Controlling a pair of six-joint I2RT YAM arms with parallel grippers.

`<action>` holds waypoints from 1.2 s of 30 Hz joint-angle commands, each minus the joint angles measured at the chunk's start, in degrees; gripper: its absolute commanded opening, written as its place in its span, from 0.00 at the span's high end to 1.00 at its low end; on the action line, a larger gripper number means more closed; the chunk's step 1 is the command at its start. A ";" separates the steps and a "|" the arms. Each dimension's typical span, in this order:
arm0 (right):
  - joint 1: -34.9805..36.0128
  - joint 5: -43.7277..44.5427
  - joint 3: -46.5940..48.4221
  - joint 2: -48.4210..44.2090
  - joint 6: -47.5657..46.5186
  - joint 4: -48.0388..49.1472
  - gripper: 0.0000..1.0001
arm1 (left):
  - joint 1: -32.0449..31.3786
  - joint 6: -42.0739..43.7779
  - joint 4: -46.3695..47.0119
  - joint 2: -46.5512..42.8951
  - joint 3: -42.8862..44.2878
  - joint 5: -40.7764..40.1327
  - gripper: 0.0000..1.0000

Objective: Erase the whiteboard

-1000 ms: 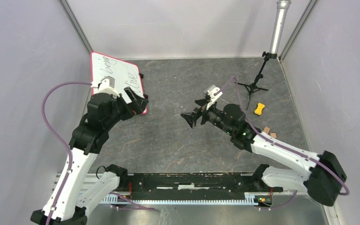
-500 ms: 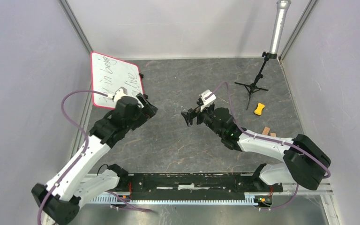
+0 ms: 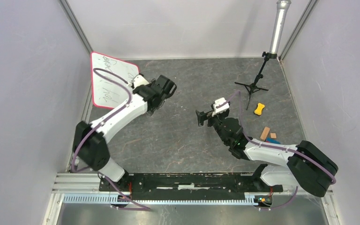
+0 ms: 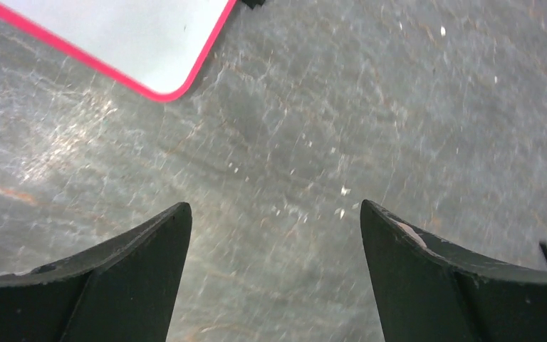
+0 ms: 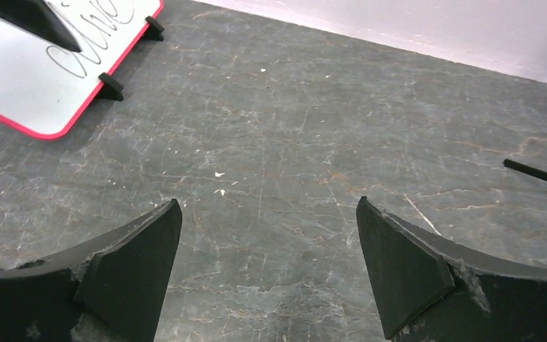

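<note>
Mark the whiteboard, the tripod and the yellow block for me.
whiteboard (image 3: 102, 89), top view, its white face.
tripod (image 3: 252, 86), top view, hub of its legs.
yellow block (image 3: 259, 108), top view, its middle.

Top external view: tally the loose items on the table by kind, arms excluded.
Whiteboard: 1
Black tripod stand: 1
Yellow bone-shaped piece: 1
Small blocks: 3, as far as this view shows; they are tiny and clustered by the right arm
Total: 6
</note>
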 commanded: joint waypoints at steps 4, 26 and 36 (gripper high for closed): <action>-0.23 5.12 -2.11 -2.81 -3.12 5.34 0.02 | 8.49 -13.47 -9.46 17.39 15.34 -2.20 0.10; -0.59 2.79 -0.96 -0.88 -3.13 4.39 0.02 | 15.51 -34.99 -24.48 45.51 42.62 -9.19 0.30; -0.68 2.25 -0.98 -0.84 -3.14 4.37 0.02 | 16.95 -36.04 -25.38 48.02 42.19 -8.19 0.34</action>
